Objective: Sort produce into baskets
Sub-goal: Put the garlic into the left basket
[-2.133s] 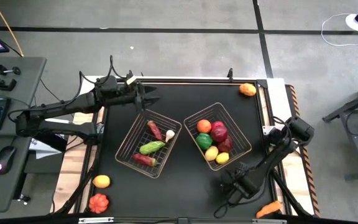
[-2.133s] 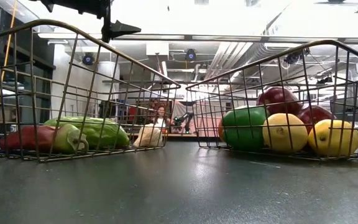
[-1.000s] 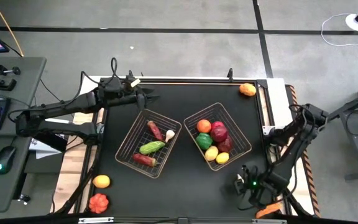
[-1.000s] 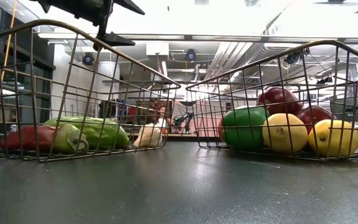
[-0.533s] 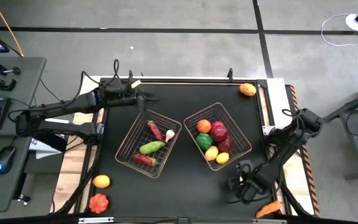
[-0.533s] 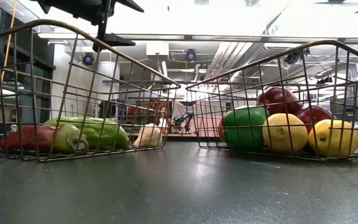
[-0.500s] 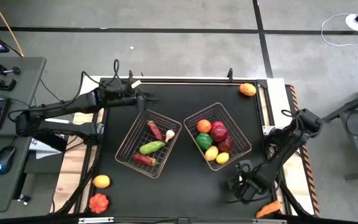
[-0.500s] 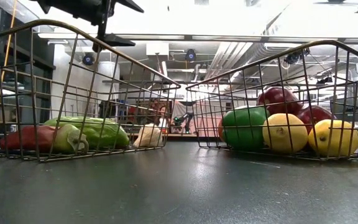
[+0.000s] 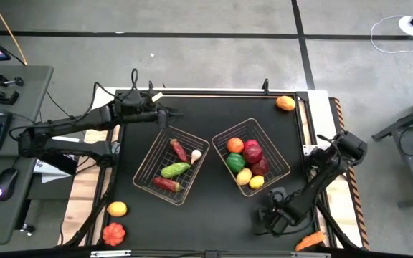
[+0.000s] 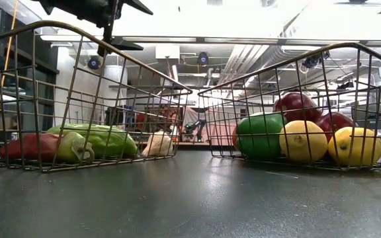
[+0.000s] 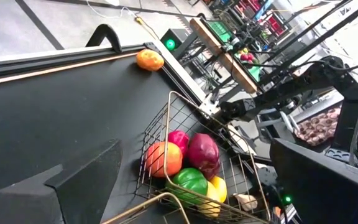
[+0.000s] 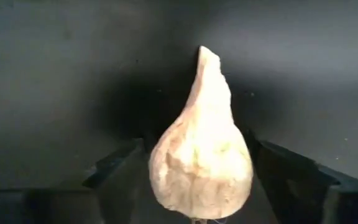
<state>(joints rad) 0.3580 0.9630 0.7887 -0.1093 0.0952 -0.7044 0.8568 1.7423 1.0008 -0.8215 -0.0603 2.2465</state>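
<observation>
Two copper wire baskets stand mid-table. The left basket [image 9: 143,156] holds a green cucumber [image 9: 176,170], red pieces and a white bulb. The right basket [image 9: 284,166] holds an orange, red, green and yellow fruits [image 10: 303,140]. My right gripper [image 9: 265,218], near the table's front right, is shut on a white garlic-like bulb [image 12: 201,155]; in the high view the gripper hides the bulb. My left gripper [image 9: 173,113] is open and empty above the far corner of the left basket; it also shows in the low view [image 10: 127,26]. My right gripper pinches the white bulb's wide lower part [image 12: 166,168] between its two fingers, one finger on each side. The fingers point down at the table. The bulb's pointed tip [image 12: 207,59] reaches out past the fingertips. Whether the bulb is clear of the table I cannot tell.
Loose produce lies at the table's edges: an orange fruit [image 9: 285,103] at the far right corner, a yellow-orange fruit [image 9: 117,208] and a red ribbed one [image 9: 113,233] at the near left, and a carrot [image 9: 309,241] at the near right, close to my right gripper.
My right gripper, still holding the bulb, has stayed about where it was at the near right, close to the carrot.
</observation>
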